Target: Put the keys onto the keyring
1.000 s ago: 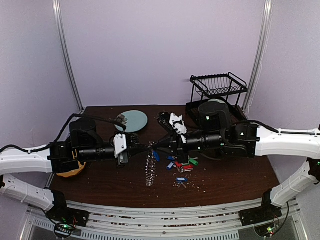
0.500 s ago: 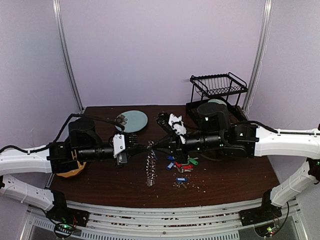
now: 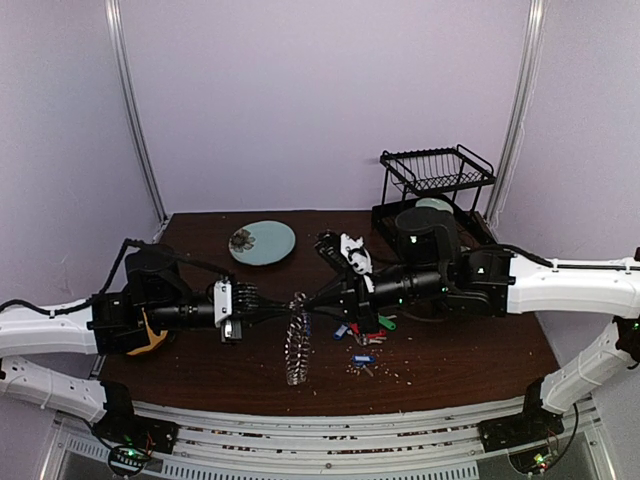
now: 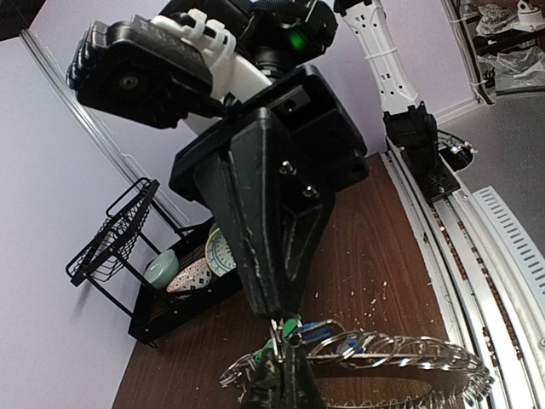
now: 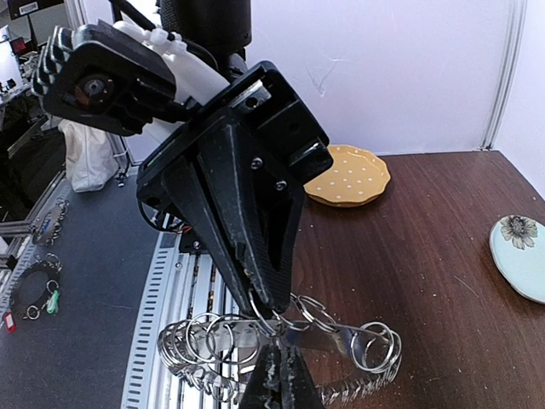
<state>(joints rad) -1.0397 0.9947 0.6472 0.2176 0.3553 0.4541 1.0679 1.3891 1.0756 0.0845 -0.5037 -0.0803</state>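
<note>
Since a second ago the left arm has drawn back toward frame left and dropped, and the keyring hangs lower. At centre frame the left hand is fully closed on its top rim, clear of the bench. Tip to tip with it, the right hand is fully closed; on ring or green-tagged key, cannot tell. Judgement: threading is under way, and the ring must be held steady next. Loose keys lie just right; open bench toward the near edge.

One keyring; about five tagged keys; two plates; one rack.
</note>
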